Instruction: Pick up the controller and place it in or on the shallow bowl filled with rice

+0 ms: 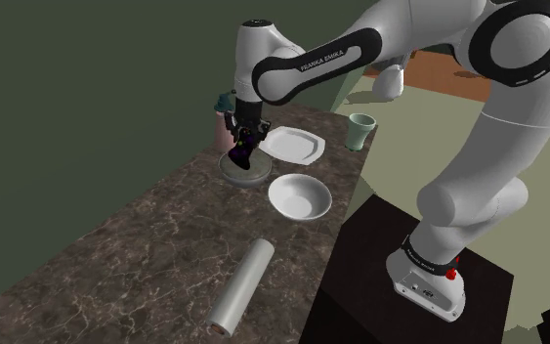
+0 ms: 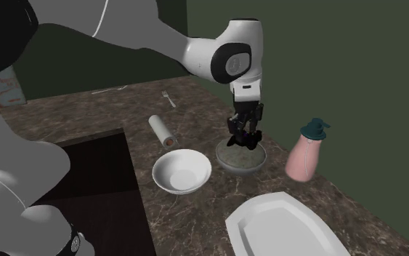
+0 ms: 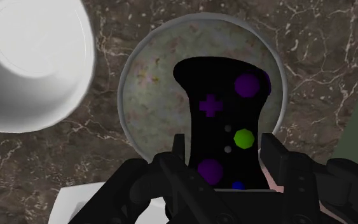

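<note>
Wrist view: gripper (image 3: pixel 225 159) clamped on the black controller (image 3: pixel 222 95)
It hangs over the grey shallow bowl (image 3: pixel 147 89) on the dark stone counter (image 3: pixel 75 159), beside a white bowl (image 3: pixel 31 57)

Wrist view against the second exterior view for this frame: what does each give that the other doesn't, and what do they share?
Wrist view, not the other: the black controller face, with its purple cross, purple buttons and green button. Second exterior view, not the wrist: the paper roll, the fork and the white arm above the gripper. Both: the gripper shut on the controller over the grey shallow bowl, the white bowl beside it, and the dark marbled counter.
</note>
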`<state>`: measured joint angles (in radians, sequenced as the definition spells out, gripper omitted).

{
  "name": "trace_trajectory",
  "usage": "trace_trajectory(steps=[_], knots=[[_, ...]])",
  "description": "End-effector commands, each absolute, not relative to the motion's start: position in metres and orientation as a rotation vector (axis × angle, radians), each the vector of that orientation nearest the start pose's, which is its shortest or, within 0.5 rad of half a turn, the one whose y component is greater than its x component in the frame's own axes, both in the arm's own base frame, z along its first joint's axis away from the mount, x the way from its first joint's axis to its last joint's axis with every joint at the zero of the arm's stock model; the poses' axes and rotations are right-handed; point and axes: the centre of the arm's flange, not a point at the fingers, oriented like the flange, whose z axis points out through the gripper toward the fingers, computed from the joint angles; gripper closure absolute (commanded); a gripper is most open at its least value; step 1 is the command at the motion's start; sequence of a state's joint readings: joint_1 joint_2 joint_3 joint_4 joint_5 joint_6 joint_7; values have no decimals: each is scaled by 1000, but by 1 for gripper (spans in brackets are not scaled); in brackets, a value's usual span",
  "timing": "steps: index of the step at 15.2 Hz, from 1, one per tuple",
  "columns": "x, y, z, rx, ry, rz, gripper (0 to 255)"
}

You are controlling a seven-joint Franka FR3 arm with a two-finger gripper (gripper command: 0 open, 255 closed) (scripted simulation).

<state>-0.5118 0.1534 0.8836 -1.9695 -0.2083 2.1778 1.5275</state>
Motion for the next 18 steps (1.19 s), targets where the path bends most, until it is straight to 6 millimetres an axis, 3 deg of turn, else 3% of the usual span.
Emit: trace_trajectory(steps=[1, 4, 11, 12, 17, 18], knots=[[558, 192, 422, -2655, 1554, -179, 255], [558, 192, 408, -2655, 1554, -179, 255], [558, 192, 408, -2655, 1554, -179, 255], [558, 192, 408, -2655, 1554, -179, 0], [558, 192, 408, -2655, 1554, -179, 0], [556, 192, 421, -2655, 1554, -179, 0]])
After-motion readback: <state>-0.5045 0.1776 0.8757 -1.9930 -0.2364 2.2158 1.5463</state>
